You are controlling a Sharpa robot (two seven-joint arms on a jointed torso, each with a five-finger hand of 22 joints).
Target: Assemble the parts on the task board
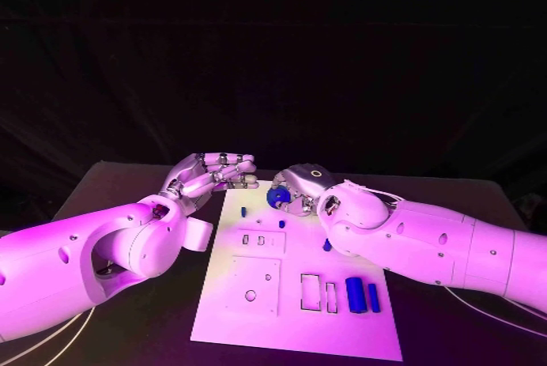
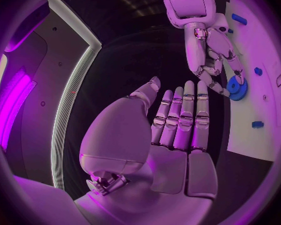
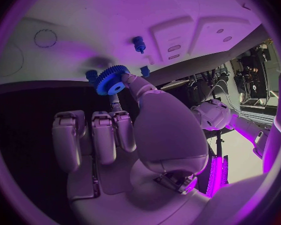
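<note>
right robot hand (image 1: 306, 194) pinching blue gear (image 1: 277, 197), fingers curled

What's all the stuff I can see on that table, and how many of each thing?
Table: one, black, under everything.
Task board: one, white plate with cut-out slots, middle of the table.
Gear: one, blue, toothed, at the board's far end, held by the right hand.
Bars: two, blue, lying flat side by side, near right part of the board.
Small pegs: several, blue, standing on the board's far half; exact count too small to tell.
Left hand: one, silver, fingers apart and holding nothing, off the board's far left corner.
Right hand: one, silver, pinching the gear over the board's far end.
Arms: two, white, one from each side.
</note>
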